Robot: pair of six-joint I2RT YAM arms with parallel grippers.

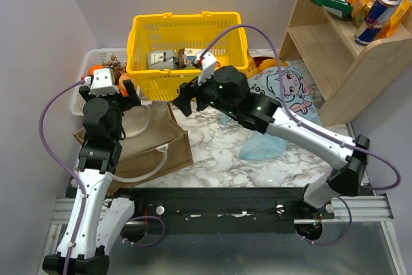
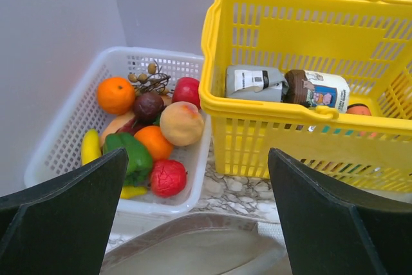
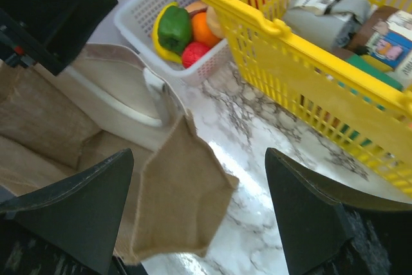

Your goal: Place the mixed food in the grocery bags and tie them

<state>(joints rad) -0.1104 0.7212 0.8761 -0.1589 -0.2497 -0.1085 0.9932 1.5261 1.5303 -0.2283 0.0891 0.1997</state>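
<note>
- Left claw [image 2: 196,154]: fingers wide apart, empty, above the tan bag [image 1: 145,146].
- Right claw [image 3: 198,154]: spread, empty, over the tabletop [image 1: 212,159].
- Tan bag at 9 o'clock, long axis 9-to-3.
- Blue bag [image 1: 283,104] at 2 o'clock, lying 7-to-1.
- Fruits [image 2: 181,123] in the white basket [image 2: 64,127] at 11 o'clock.

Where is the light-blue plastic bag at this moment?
In the top view, the light-blue bag lies on the table on the right side, between the yellow basket and the wooden shelf, partly under the right arm.
</note>
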